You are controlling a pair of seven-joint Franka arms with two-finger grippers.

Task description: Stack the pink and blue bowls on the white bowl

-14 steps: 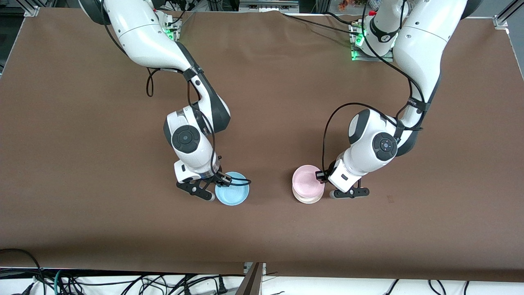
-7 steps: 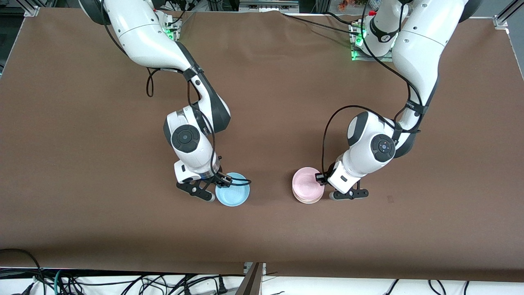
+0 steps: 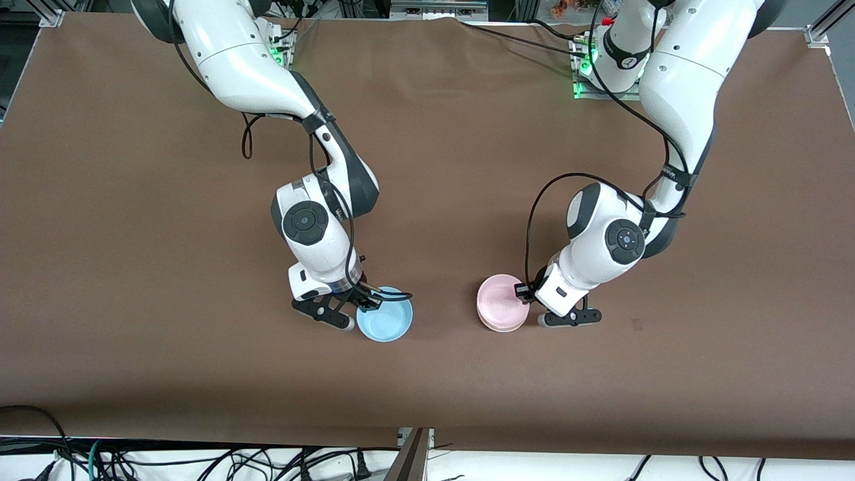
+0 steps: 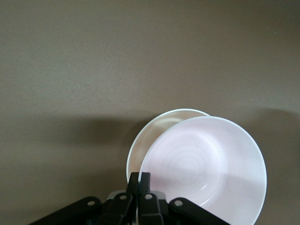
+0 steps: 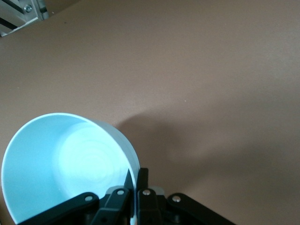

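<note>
My left gripper (image 3: 524, 292) is shut on the rim of the pink bowl (image 3: 501, 302) and holds it just over the white bowl (image 3: 499, 329), which shows only as a thin pale edge below it. In the left wrist view the pink bowl (image 4: 206, 168) sits off-centre over the white bowl (image 4: 140, 143), with my left gripper (image 4: 139, 180) pinching its rim. I cannot tell whether the two bowls touch. My right gripper (image 3: 365, 302) is shut on the rim of the blue bowl (image 3: 385, 314), toward the right arm's end. In the right wrist view the blue bowl (image 5: 65, 168) fills one corner, pinched by my right gripper (image 5: 136, 180).
A brown cloth (image 3: 427, 167) covers the whole table. A bare stretch of it separates the blue bowl from the stacked pair. Cables (image 3: 200, 461) hang below the table's front edge. The arm base mounts (image 3: 588, 67) stand at the back.
The pink bowl has come down closer over the white bowl, hiding most of it. The blue bowl has shifted slightly toward the pink bowl with the right gripper.
</note>
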